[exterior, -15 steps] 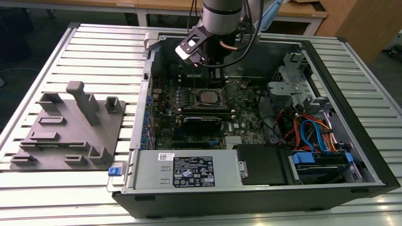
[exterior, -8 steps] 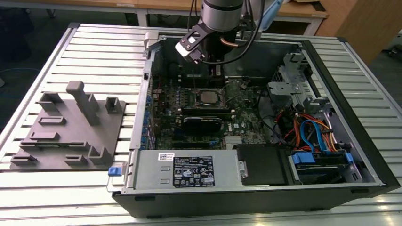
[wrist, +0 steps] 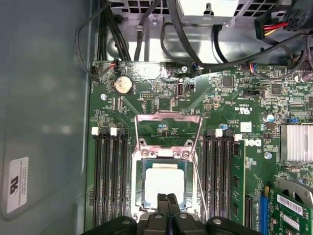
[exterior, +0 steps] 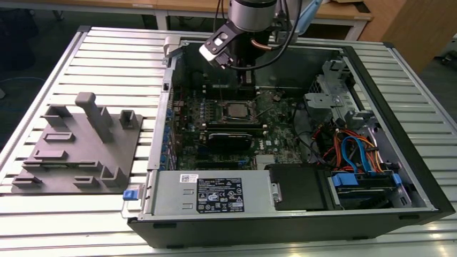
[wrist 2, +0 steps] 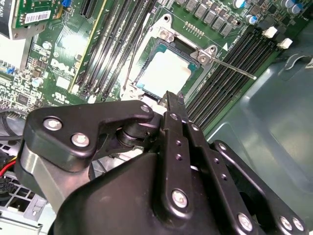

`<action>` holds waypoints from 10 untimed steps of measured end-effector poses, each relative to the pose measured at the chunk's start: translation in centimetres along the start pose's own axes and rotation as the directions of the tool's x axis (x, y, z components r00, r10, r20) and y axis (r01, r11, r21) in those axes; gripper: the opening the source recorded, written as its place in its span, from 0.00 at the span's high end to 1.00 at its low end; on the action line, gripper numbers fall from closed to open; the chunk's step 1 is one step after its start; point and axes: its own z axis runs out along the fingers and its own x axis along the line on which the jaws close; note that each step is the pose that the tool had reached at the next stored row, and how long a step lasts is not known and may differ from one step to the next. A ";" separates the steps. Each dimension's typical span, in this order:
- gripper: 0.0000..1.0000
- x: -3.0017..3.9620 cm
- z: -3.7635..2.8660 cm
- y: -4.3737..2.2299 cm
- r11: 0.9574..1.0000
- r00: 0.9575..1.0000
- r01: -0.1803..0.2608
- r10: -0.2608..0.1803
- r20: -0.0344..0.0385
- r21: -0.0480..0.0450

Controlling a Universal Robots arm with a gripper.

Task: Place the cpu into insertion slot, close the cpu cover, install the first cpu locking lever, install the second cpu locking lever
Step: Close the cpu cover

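Shows a chip (wrist: 165, 183) seated in the socket (exterior: 223, 111), metal cover frame (wrist: 161, 152) raised open, one thin lever rod (wrist 2: 234, 70) jutting out. Puts the pincer (wrist: 167, 199) over the chip's edge, fingers (wrist: 163, 203) pressed together, holding nothing. In the exterior view, sets the arm (exterior: 253, 13) at twelve o'clock from the socket, a black card (exterior: 228, 140) at six.

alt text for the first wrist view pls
The gripper, fingers together, hovers at the edge of the cpu, which sits in the insertion slot on a green motherboard, with black memory slots on both sides.
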 end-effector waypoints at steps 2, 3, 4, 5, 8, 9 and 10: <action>0.90 0.00 -0.08 0.00 1.000 1.000 0.000 0.000 0.000 0.000; 0.90 0.00 -0.08 0.00 1.000 1.000 0.000 0.000 0.000 0.000; 0.90 0.00 -0.08 0.00 1.000 1.000 0.000 0.000 0.000 0.000; 0.90 0.00 -0.09 0.00 1.000 1.000 0.000 0.000 0.000 0.000; 0.90 0.00 -0.10 0.02 1.000 1.000 0.000 0.000 0.000 0.000; 0.90 0.00 -0.11 0.06 1.000 1.000 0.000 0.000 0.000 0.000; 0.90 0.00 -0.11 0.12 1.000 1.000 0.000 0.000 0.000 0.000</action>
